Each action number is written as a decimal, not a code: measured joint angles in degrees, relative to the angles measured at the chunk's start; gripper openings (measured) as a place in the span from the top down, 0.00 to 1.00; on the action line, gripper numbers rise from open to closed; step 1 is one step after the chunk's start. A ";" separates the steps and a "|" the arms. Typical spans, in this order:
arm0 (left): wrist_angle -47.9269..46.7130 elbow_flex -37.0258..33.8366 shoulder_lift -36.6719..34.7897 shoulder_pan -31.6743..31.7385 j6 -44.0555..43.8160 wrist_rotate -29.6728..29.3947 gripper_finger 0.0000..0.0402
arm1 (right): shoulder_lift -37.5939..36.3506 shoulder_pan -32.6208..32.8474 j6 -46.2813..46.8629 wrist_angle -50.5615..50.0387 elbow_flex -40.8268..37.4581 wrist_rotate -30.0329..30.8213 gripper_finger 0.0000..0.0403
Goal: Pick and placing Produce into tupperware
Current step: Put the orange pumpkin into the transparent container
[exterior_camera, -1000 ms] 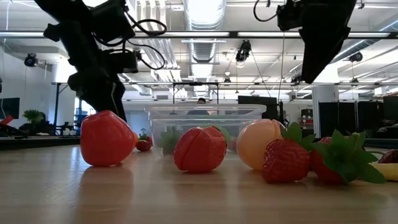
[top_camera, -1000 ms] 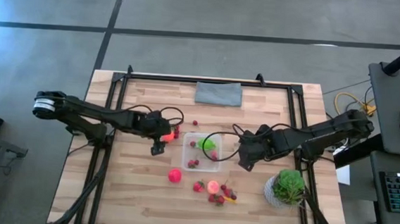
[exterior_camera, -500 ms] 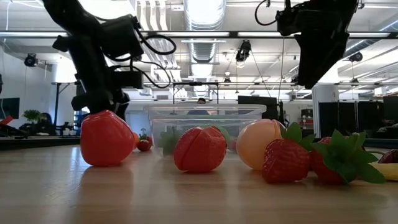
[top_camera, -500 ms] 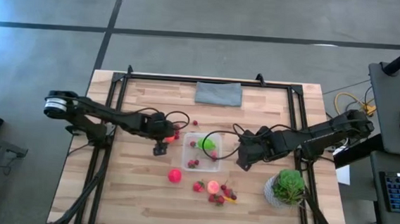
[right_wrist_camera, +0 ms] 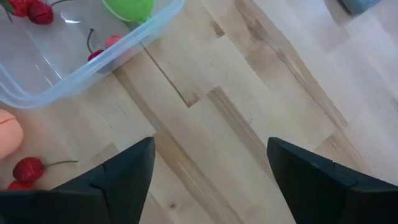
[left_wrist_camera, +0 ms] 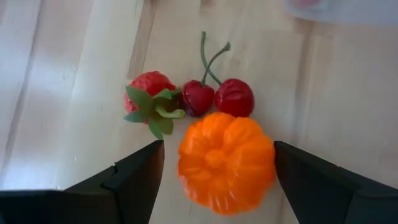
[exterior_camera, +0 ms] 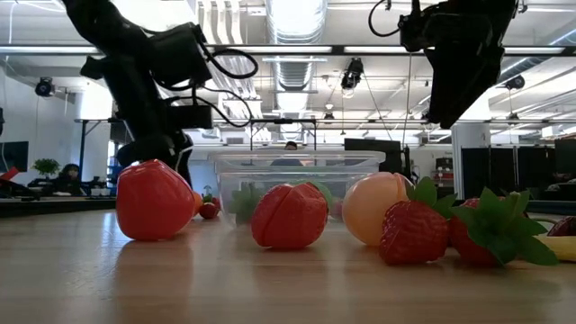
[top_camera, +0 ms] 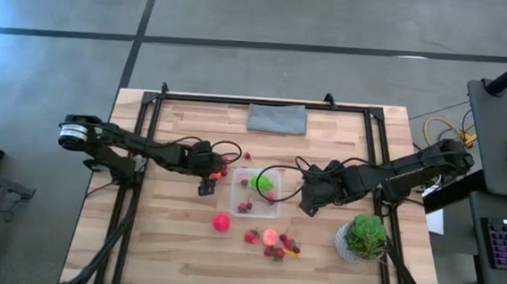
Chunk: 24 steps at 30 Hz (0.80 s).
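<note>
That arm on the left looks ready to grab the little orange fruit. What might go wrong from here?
The left tool stands open around the orange fruit, but a pair of cherries and a strawberry lie right against it; closing or lifting may knock them away. The fruit is round and ribbed, so it might slip out of the pinch. The clear tupperware sits close by, so the arm may nudge it.

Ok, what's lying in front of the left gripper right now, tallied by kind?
orange ball: 1
cherries: 2
strawberry: 1
Total: 4
The left gripper is open either side of the orange ball; the right gripper hangs open beside the tupperware.
</note>
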 joint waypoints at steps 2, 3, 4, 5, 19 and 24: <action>0.93 -0.16 0.67 0.33 0.02 0.02 0.30 | 0.00 0.00 0.00 0.02 0.00 0.00 0.25; 1.10 -0.19 1.09 0.47 0.03 0.02 0.30 | 0.00 0.00 0.00 0.02 0.00 0.00 0.25; 1.03 -0.27 1.46 0.67 0.03 0.04 0.30 | 0.00 0.00 0.00 0.02 0.00 0.00 0.24; 0.89 -0.27 1.79 0.78 0.03 0.05 0.30 | 0.02 0.00 0.01 0.02 0.00 0.00 0.24; 0.86 -0.16 2.59 1.16 0.50 1.19 0.30 | 0.04 0.00 0.20 0.02 0.00 0.01 0.25; 0.86 -0.17 2.59 1.15 1.81 2.28 0.34 | 0.04 0.00 0.15 0.02 0.00 0.02 0.25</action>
